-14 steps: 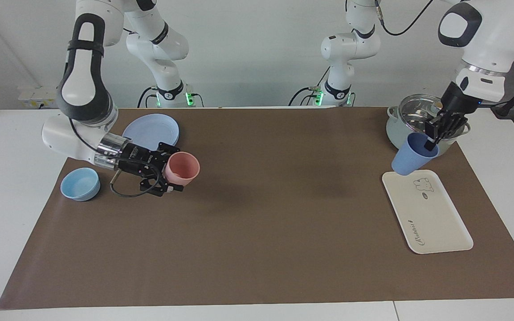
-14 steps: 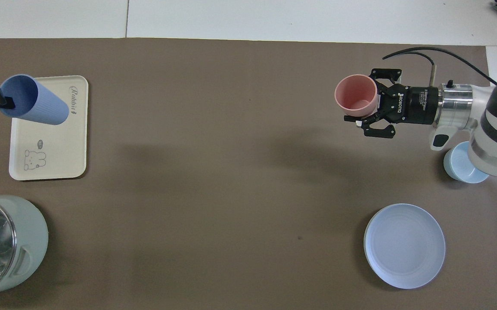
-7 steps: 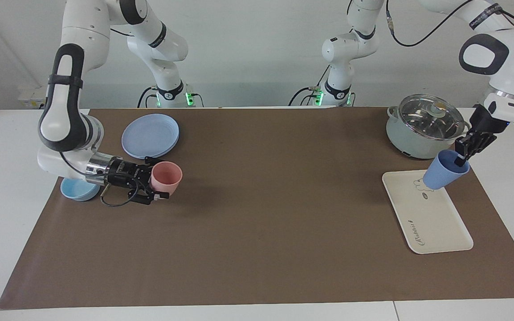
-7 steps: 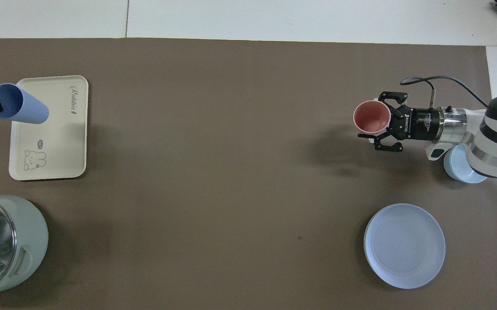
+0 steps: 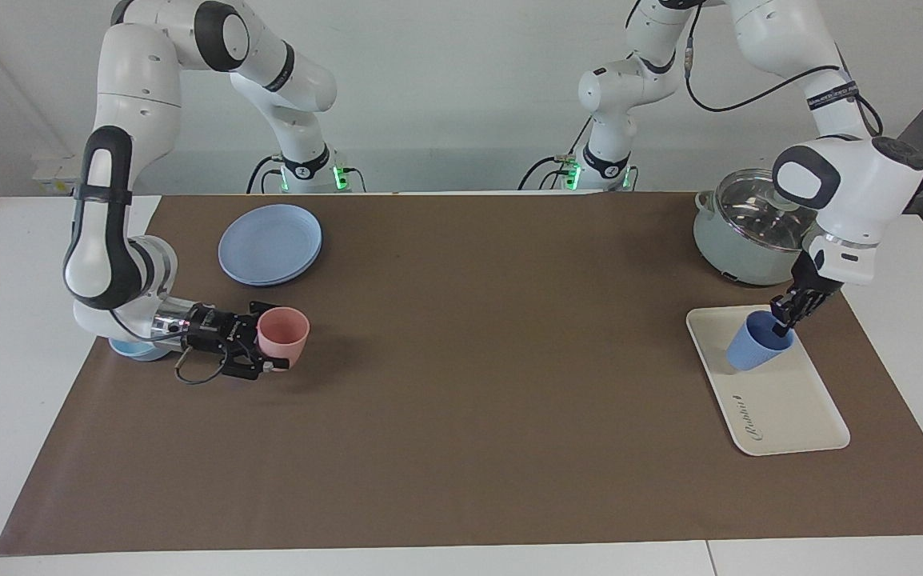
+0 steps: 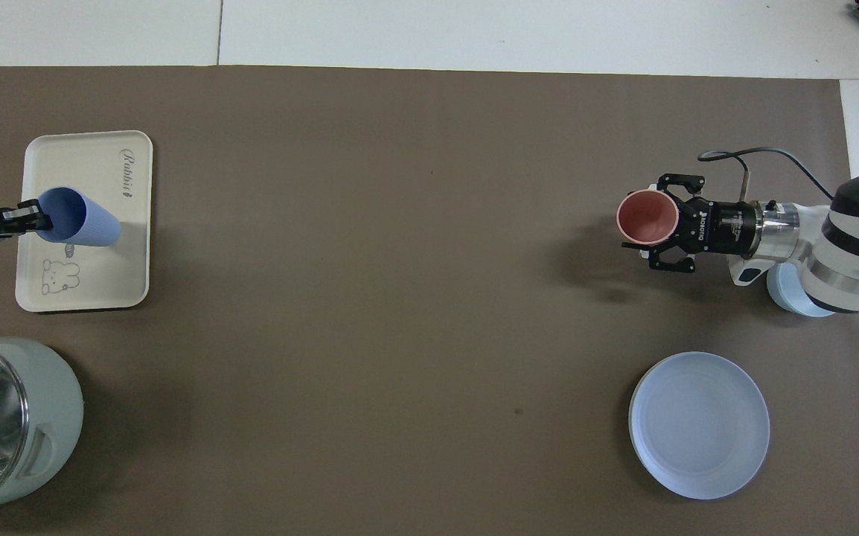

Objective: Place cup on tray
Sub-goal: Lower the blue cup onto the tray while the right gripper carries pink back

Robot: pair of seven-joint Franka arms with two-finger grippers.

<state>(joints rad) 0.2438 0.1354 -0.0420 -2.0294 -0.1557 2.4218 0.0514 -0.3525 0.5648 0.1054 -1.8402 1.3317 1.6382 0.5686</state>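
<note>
Holding: my left pincer (image 5: 781, 322) is clamped on the rim of the cup (image 5: 756, 343), one finger inside the mouth and one outside, so the body hangs free below the grip.
Cup position: it sits about upright over the tray (image 5: 789, 408), at the end nearer the robots, base pointing down toward the tray surface. I judge the base is at or just off the tray; I cannot tell whether it touches.
Why upright: the rim grip holds the cup about upright, so I expect it can be let go as it stands.
Tray: it lies flat on the tabletop (image 5: 509, 384) toward the left arm's end, just farther from the robots than the lidded pot (image 5: 749, 232), with its lettering end bare.
Right pincer: my right pincer (image 5: 265, 352) is closed around a pink cup (image 5: 283, 334) low over the tabletop toward the right arm's end, gripped from the side to keep it upright.
Nearby: a light-blue bowl (image 6: 794, 298) lies partly under the right arm, and a blue plate (image 5: 270, 243) sits nearer the robots than the pink cup.
Progress: I judge placement nearly done, release remaining.
</note>
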